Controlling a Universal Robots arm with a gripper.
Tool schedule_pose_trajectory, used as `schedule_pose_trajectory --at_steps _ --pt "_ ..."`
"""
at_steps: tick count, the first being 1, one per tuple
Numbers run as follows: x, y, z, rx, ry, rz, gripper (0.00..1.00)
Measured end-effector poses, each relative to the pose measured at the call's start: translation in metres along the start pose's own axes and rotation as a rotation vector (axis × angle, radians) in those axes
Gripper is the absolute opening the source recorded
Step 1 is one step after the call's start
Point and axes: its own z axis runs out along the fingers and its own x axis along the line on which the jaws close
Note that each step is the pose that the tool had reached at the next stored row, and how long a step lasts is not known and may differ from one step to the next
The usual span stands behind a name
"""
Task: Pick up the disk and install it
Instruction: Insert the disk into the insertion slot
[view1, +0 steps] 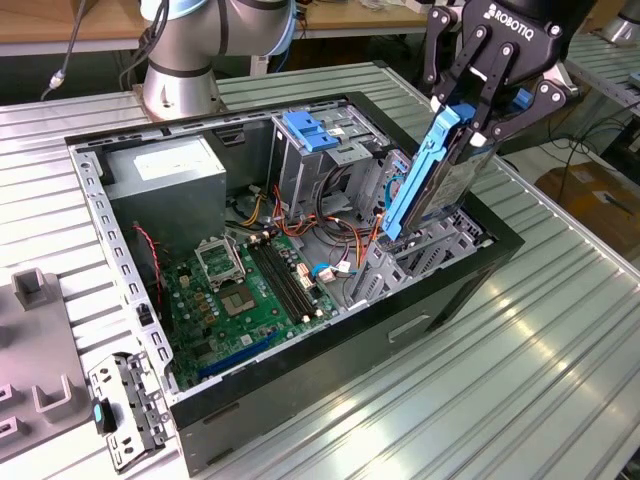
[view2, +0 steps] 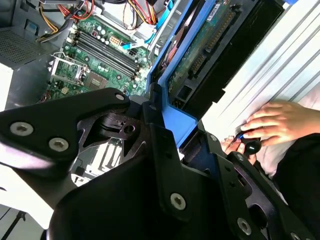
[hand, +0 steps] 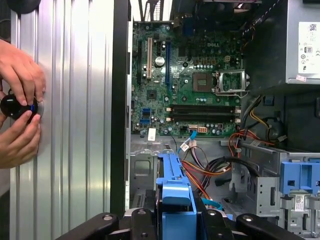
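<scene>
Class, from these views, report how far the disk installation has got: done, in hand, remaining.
Done: the disk is picked up, clamped in the hand. In hand: it hangs tilted, its lower end at the drive bay in the open computer case. Left: it is not seated; most of it stands above the case rim.

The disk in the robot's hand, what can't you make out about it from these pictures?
1. Label face: turned away. The exterior view shows the disk by its blue rail, the second wrist view its circuit-board side.
2. Lower end: in the exterior view the drive cage partly hides it, so its depth is unclear.
3. Grip contact: the hand clamps the upper end; in both wrist views its black body covers the contact.
</scene>
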Motion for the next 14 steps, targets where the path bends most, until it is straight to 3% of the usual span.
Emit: schedule_pose_trajectory --at_steps 10,14 --pt "0.0000 -0.0001 0.0006 0.0000 -0.0002 0.000 0.37" --pt "0.0000 -0.0012 0.0050 0.0000 0.0000 0.000 0.37"
